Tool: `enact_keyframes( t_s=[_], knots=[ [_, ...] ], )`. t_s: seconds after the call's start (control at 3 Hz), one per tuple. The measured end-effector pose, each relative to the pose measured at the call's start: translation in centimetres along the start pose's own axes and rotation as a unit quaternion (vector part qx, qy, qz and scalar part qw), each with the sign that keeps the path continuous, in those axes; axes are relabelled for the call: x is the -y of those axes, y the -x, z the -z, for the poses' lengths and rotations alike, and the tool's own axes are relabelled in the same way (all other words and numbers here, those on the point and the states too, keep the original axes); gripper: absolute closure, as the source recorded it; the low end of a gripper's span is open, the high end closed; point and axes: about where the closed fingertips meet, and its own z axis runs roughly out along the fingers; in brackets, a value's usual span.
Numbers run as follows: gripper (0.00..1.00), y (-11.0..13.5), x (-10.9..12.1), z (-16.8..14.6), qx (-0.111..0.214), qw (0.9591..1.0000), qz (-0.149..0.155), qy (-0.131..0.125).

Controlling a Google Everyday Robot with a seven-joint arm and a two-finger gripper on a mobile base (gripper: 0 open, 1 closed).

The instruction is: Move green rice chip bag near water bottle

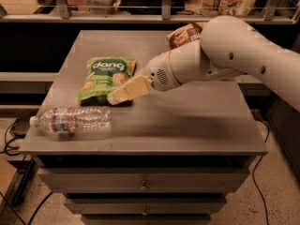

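A bright green snack bag [105, 78] lies left of centre on the grey bench [197, 121], just above the clear ribbed plastic bottle [72, 120]. The cream pincer [118, 96] is at the bag's lower-right corner; I cannot tell whether it is spread or pinching.

Warm, dim light is cast from above; a soft sheen is seen on the counter [197, 121] toward its front edge, and a shadow is thrown beneath the arm, right of centre.

Smooth and white, dotted with dark screw holes [230, 56]. Slotted vent [161, 76], gold ring [171, 67]. Ends at eight o'clock in a cream gripper [123, 93].
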Motion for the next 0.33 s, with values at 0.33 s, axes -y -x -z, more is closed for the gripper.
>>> enact_keyframes(
  t_s=[0.33],
  knots=[
    [0.0,0.01,-0.02,-0.01,0.0,1.0,0.0,0.0]
  ],
)
